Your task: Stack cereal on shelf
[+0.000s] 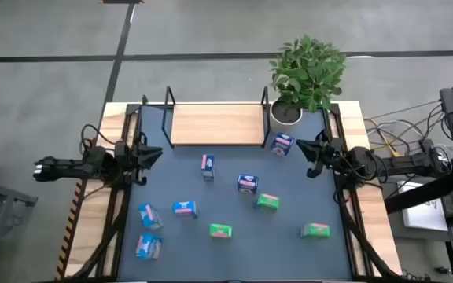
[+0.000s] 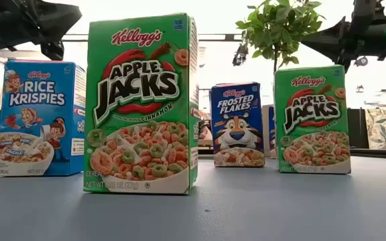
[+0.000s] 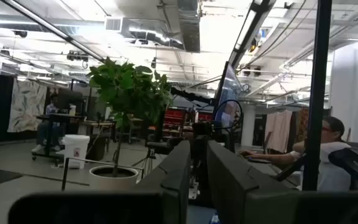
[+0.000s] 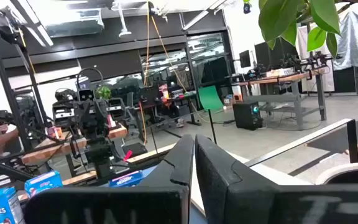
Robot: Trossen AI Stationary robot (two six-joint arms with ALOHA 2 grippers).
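The shelf [image 1: 217, 124], a light wooden board with black wire ends, stands at the table's far middle. Several small cereal boxes lie scattered on the blue mat: dark blue ones [image 1: 281, 145] [image 1: 247, 184], light blue ones [image 1: 208, 165] [image 1: 184, 208] [image 1: 149, 215] [image 1: 148, 246], and green ones [image 1: 267, 202] [image 1: 221, 230] [image 1: 314, 230]. In the low view, green boxes [image 2: 141, 107] [image 2: 311, 120], a light blue box [image 2: 40, 119] and a dark blue box [image 2: 236, 125] stand upright. My left gripper [image 1: 154, 155] hovers at the mat's left edge with a narrow gap between its fingers [image 3: 197, 177]. My right gripper [image 1: 303, 154] hovers at the right edge, shut [image 4: 194, 163]. Both are empty.
A white pot with a green plant [image 1: 286, 115] stands at the shelf's right end, close to one dark blue box. Black frame rails run along both sides of the mat [image 1: 116, 220] [image 1: 351, 220]. Cables lie beyond the right edge [image 1: 392, 137].
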